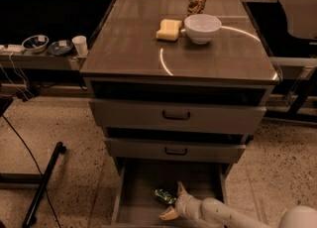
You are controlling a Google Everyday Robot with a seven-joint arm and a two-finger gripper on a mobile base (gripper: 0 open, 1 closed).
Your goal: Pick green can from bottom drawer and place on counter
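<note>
Two fingers [169, 215] of the gripper [174, 202] stand spread apart, released, one pointing up and one lying low toward the drawer's front. Nothing is clamped between them. The gripper sits low inside the bottom drawer [137, 203], toward its right half, on a pale arm [224, 215] that enters from the lower right corner of the view.

The green can [165, 196] lies on its side on the drawer floor, just beside the finger opening on its left. Contact between can and fingers cannot be confirmed. The bottom drawer is pulled well out.

Above it, the middle drawer [148, 148] and the top drawer [133, 114] each stand slightly open, each with a dark handle at centre.

The counter [218, 58] carries three items at its rear: a white bowl [202, 28], a yellow sponge [169, 29] touching the bowl's left side, and a coppery red can [197, 2] upright behind them. A curved light reflection crosses the surface.

To the left, a lower side shelf [29, 58] holds two bowls [35, 42] and a white cup [79, 44].
</note>
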